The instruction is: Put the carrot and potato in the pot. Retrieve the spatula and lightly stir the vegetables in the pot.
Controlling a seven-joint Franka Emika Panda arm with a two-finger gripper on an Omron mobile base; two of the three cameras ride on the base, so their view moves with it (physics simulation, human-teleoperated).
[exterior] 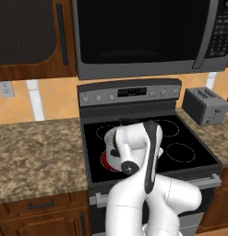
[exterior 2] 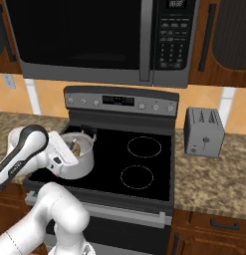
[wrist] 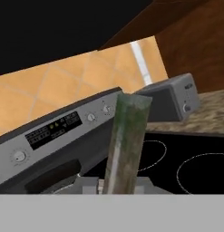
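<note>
The pot [exterior 2: 79,154] stands on the front left burner of the black stove [exterior 2: 144,169], the white arm bent low over it and hiding most of it from the left. Inside the pot the tan potato [exterior 2: 85,147] shows just beside the gripper [exterior 2: 73,145], whose finger state cannot be made out. From the hand, a weathered greenish-grey spatula handle [wrist: 127,145] rises upright before the stove's control panel [wrist: 54,131]. A silver toaster [exterior 2: 204,132] sits on the granite counter [exterior 2: 214,174] to the right.

Both base views flank the stove [exterior: 147,138]; hand view sits close.
</note>
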